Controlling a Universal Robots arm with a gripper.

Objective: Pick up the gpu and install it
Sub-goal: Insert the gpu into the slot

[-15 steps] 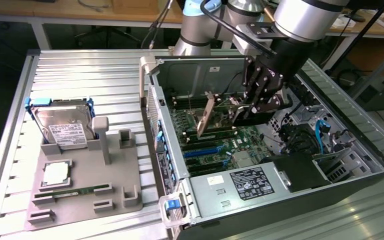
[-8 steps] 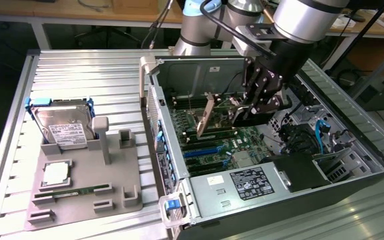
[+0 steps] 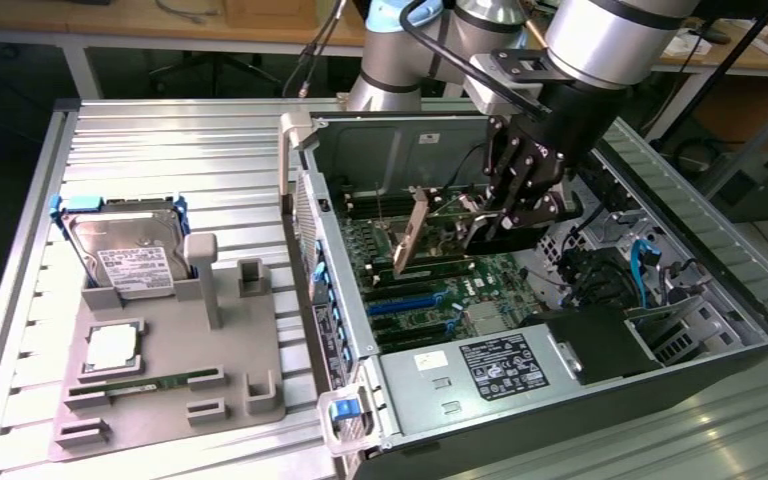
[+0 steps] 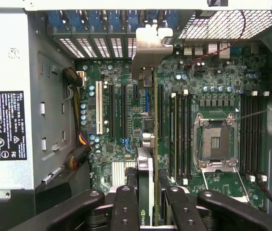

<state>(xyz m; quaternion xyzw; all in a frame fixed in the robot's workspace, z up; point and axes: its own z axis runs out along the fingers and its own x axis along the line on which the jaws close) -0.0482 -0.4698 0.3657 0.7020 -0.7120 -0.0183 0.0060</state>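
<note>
Gripper point(image 4: 147, 178) of mine is clenched on the gpu point(image 3: 418, 235) by its top edge, holding it upright over the motherboard point(image 4: 213, 96) so its lower edge faces the slots, with its bracket point(image 4: 150, 50) at the motherboard's rear edge.

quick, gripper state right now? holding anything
gripper: closed on the gpu, holding it on edge over the motherboard.
</note>
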